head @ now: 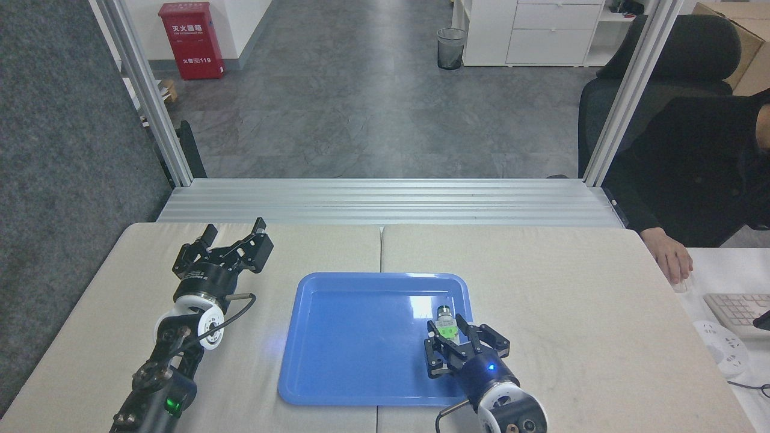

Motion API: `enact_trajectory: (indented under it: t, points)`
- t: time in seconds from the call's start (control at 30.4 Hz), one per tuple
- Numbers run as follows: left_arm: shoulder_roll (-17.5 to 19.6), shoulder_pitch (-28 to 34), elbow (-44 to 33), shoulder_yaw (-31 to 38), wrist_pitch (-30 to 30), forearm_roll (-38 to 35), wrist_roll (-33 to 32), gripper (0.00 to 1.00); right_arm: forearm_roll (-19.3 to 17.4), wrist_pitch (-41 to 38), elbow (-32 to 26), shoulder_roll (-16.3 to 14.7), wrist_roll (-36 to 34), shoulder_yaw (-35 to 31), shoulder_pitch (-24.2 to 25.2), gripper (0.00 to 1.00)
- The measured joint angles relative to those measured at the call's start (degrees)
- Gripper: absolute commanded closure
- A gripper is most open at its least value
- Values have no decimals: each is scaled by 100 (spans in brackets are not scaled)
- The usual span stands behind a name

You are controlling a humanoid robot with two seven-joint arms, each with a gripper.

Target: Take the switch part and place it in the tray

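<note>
The right pincer (452,343) is opening around the switch part (446,322), which sticks out ahead of its fingertips — dark cap farthest away, green block at the jaws. Directly beneath pincer and part lies the right end of the tray (361,337), so this looks like the placing step, with the pick done. The next move calls for finishing the release of the part onto the tray floor (whether it already touches, I cannot tell), then a straight lift clear. Far off to its left, the left pincer (231,231) sits with jaws spread, holding nothing.
</note>
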Motion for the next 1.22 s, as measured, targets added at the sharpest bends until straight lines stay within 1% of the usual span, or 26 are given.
enact_trajectory:
  t: [0.07,0.23,0.43,0.49,0.59,0.66,0.69,0.76,0.92,1.22]
  points:
    - [0,0,0,0,0,0,0,0,-82,10,29,53,-209,28,-16,6]
    - [0,0,0,-1,0,0,0,0,-365,19,67,157,-476,35,-45,3]
    - [0,0,0,-1,0,0,0,0,-609,-26,86,251,-575,-180,-121,2]
    - [0,0,0,-1,0,0,0,0,-661,-145,88,267,-585,-310,-203,2]
    - [0,0,0,-1,0,0,0,0,-717,-528,90,267,-594,-575,-360,2]
    - [0,0,0,-1,0,0,0,0,-750,-924,98,232,-596,-776,-489,2]
    - [0,0,0,0,0,0,0,0,-780,-1381,112,134,-597,-1099,-633,2]
    - [0,0,0,-1,0,0,0,0,-798,-1625,121,51,-597,-1299,-708,2]
    - [0,0,0,-1,0,0,0,0,-822,-1836,156,-171,-603,-1709,-802,2]
    - [0,0,0,-1,0,0,0,0,-841,-1915,219,-464,-621,-2235,-775,2]
